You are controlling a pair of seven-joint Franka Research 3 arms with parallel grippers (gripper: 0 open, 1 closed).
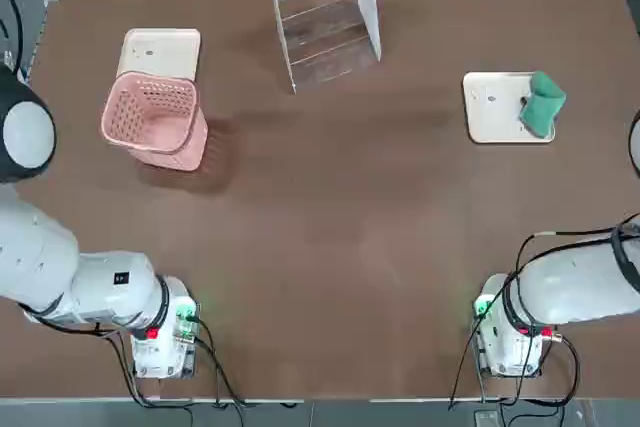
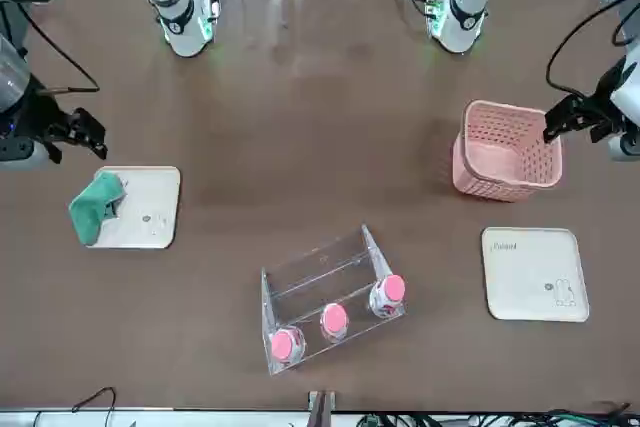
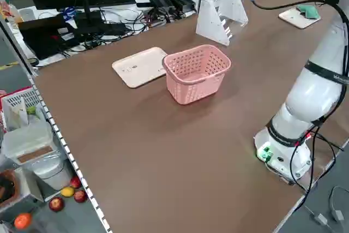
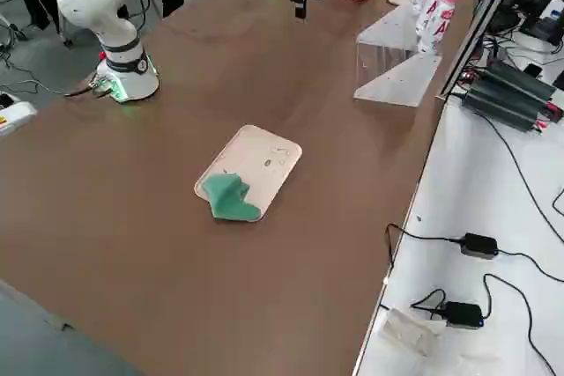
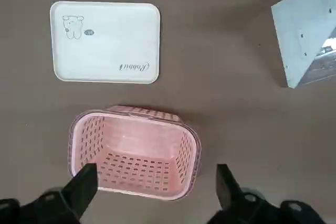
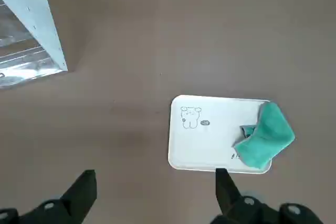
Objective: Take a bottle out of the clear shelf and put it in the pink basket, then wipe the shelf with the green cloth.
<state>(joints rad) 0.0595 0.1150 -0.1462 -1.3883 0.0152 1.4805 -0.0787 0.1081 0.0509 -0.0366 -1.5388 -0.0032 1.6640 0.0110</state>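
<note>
Your left gripper [image 5: 157, 192] hovers near the pink basket [image 5: 137, 153] and your right gripper [image 6: 156, 195] near the green cloth [image 6: 266, 136] on its tray [image 6: 210, 135], both with fingers wide. You see three bottles [image 2: 334, 320] in the clear shelf [image 2: 325, 297].

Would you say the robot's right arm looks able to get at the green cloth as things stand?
Probably yes: the right gripper is open and near, and the green cloth lies uncovered on the tray, with nothing seen between them.
</note>
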